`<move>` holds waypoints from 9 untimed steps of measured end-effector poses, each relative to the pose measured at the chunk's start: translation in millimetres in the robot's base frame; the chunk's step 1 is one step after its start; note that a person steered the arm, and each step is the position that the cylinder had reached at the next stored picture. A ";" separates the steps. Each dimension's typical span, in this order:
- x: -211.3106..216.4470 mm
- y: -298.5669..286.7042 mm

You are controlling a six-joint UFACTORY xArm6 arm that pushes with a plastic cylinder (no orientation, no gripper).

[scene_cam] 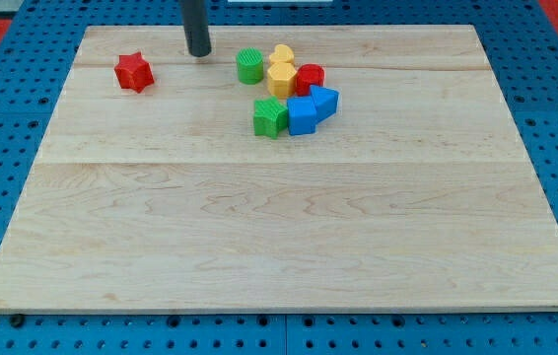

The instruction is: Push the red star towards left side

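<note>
My tip is seen near the view's top edge of the surface, touching no block; no hand is fitted. The red star lies apart at its left, near the left edge. Right of the tip, a green cylinder and other blocks are clustered.

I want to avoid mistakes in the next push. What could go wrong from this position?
1. My tip is apart from the red star, up and to its right in the view. A push from this angle may drive the star towards the view's bottom, not straight left.
2. The star lies near the board's left edge; a strong push might slide it off.
3. A return move to the right could hit the green block in the cluster.
</note>
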State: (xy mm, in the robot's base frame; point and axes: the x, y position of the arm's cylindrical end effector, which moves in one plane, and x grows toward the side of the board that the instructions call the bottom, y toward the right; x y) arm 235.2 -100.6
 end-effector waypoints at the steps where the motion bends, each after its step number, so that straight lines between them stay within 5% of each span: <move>1: -2.3 62.8; 2: 12.5 128.6; 4: 45.4 130.5; 7: 56.2 210.6; 9: 80.2 148.3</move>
